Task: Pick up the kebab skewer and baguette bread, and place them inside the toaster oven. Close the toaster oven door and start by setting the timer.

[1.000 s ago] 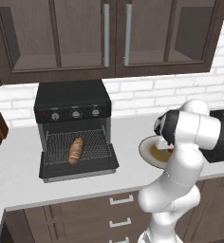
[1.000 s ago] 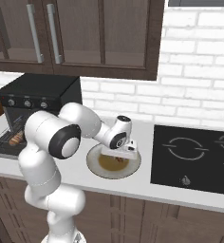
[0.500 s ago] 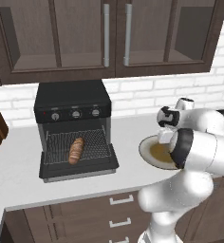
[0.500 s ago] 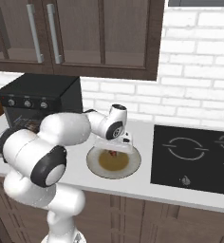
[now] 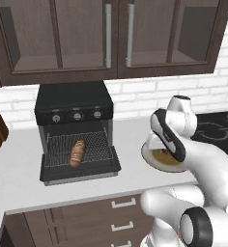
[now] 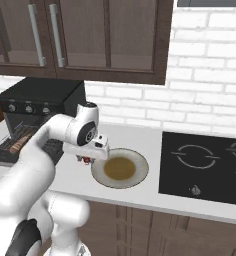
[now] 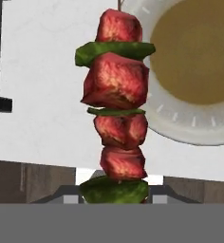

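The gripper (image 6: 85, 159) hangs over the counter (image 6: 140, 192) just left of the plate (image 6: 140, 175), and its jaws are clamped on the kebab skewer (image 7: 116, 102), which in the hand view runs straight out from between the fingertips: reddish meat chunks with green slices between them, its base tucked into the grip. In the right base view a little red shows under the hand, clear of the counter, so the kebab skewer looks lifted rather than resting.

The baguette bread (image 5: 77, 153) already lies on the wire rack of the toaster oven (image 5: 75, 113), and the toaster oven door (image 5: 82, 171) is folded down flat in front of it. The oven sits well to the left of the hand, so a long carry across the counter is probably what comes next.

Risks, as I judge them:
- The hold is at one end only (how deep the stick sits between the pads is hidden), so a fast swing could let the kebab skewer pivot or slip out.
- The long free end could catch the plate rim on the way off, or strike the oven frame or the lowered door if it goes in too low or at an angle.
- The loaf lies at about the rack's middle; setting the skewer down there could knock it or leave the skewer propped on it.
- Anything overhanging the front of the rack would stop the door from closing
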{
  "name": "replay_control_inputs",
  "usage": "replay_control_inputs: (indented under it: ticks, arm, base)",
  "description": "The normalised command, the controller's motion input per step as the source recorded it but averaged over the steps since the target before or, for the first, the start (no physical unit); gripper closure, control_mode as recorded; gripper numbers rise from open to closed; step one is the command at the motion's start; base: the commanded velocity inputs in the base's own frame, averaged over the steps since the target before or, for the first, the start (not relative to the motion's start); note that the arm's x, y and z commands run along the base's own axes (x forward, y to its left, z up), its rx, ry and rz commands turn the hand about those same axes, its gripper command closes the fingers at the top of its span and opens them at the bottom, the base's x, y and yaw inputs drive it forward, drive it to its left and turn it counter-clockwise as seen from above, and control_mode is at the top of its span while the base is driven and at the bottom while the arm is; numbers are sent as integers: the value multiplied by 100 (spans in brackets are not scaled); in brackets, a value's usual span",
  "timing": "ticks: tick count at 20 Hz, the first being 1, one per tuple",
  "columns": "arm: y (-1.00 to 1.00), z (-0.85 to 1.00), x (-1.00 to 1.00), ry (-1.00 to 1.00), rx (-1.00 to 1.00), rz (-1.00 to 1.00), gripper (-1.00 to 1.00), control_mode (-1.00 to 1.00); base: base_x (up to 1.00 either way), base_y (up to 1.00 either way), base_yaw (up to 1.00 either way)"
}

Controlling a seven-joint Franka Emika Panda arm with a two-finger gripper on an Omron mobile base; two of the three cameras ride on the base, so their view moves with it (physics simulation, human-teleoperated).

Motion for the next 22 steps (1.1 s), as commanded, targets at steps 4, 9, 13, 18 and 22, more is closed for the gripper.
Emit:
replay_control_inputs:
  ticks: [4,9,13,18,22]
  arm:
    - [100,32,-36,0,0,-7,100,-100]
    - [100,33,4,0,0,-2,100,-100]
    - [100,23,20,0,0,0,100,-100]
    - [91,6,32,1,0,0,100,-100]
    - [46,0,58,0,0,0,100,-100]
  base:
    - [0,0,0]
    - [0,0,0]
    - [0,0,0]
    - [0,0,0]
    - [0,0,0]
